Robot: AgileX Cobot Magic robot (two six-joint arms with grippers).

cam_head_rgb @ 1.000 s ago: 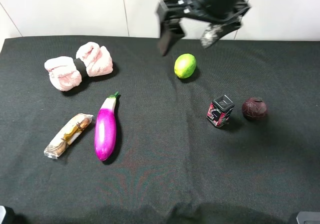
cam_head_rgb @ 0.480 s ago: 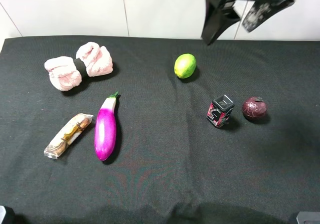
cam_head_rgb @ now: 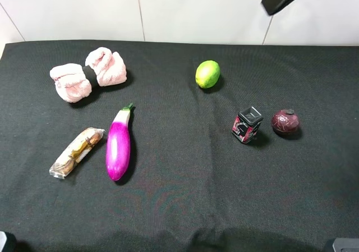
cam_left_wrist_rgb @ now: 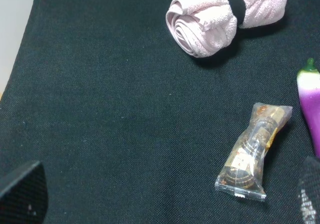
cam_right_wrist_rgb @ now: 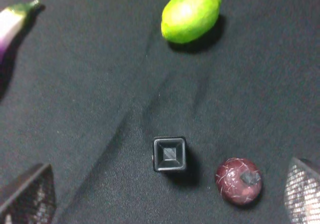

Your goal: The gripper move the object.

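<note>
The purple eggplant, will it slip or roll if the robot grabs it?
The eggplant looks glossy, so it may slip in a pinch. Its long rounded body probably rolls sideways if nudged. It seems a stiff toy, likely to keep its shape when lifted.

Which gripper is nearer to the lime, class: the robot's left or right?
Right. The right gripper hangs open above the cloth, with the lime in its own camera's view. The left gripper is over by the wrapped snack, with no lime in sight.
</note>
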